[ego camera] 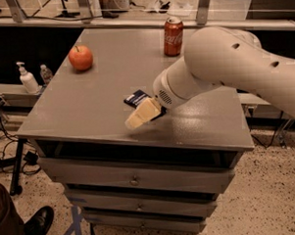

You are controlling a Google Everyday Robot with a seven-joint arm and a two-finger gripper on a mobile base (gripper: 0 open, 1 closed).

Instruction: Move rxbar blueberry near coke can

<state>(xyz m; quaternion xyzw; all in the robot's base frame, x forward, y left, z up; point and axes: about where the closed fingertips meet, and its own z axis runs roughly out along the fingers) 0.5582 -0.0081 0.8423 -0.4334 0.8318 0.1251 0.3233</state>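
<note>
Grey cabinet top (pixel 88 107): end effector (pixel 137 117) partly hides rxbar blueberry (pixel 135 98); coke can (pixel 173 37) well apart.

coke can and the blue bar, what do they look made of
Coke can: likely metal, glossy red paint, silvery top rim. Rxbar blueberry: seemingly a thin film wrapper, dark blue, lying flat. The gripper hangs at the bar's near edge.

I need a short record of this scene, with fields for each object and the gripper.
bar: dark navy flat snack bar, on grey table top, partly hidden by gripper
can: red upright soda can, far edge, apart from bar
gripper: cream gripper, at bar's near side, contact unclear
other: round orange-red apple, far left
task: bar not yet near can
</note>
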